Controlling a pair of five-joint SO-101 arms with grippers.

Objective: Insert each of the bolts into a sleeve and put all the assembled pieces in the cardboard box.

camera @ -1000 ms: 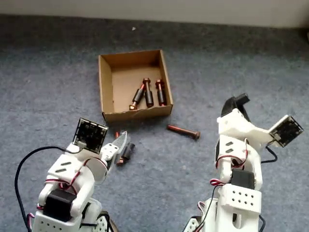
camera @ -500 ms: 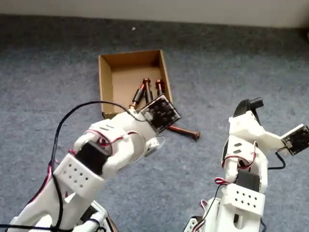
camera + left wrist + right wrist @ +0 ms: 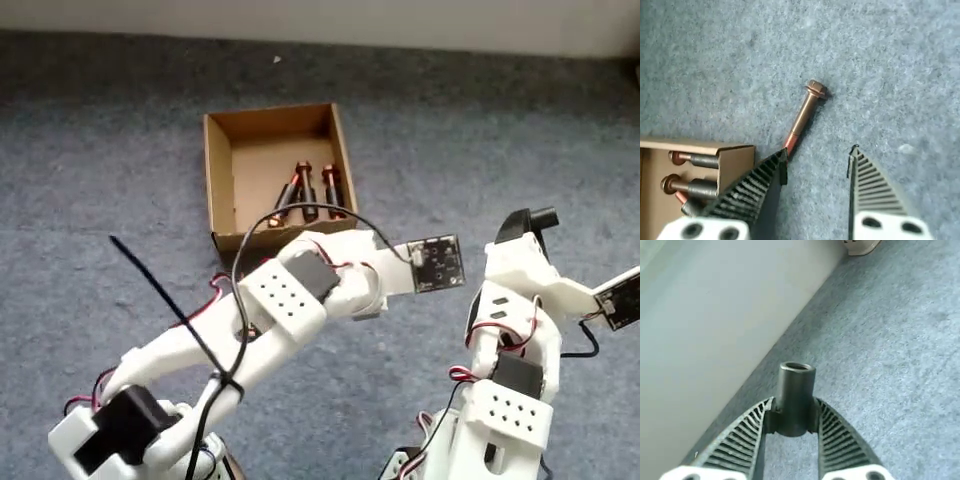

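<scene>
A copper bolt lies on the grey carpet beside the corner of the cardboard box, just ahead of my left gripper, which is open and empty above the carpet. In the high view the left arm stretches across in front of the box and covers the bolt. Three assembled pieces lie inside the box. My right gripper is shut on a dark sleeve, held roughly level with its open end outward. In the high view that sleeve is off the carpet at the right.
A pale wall runs along the carpet's far edge. The left arm's black cable loops over the front left. The right arm's base stands at the front right.
The left arm swung from the front left, across and forward, to just in front of the box above the bolt. The right arm drifted slightly right with the sleeve.
</scene>
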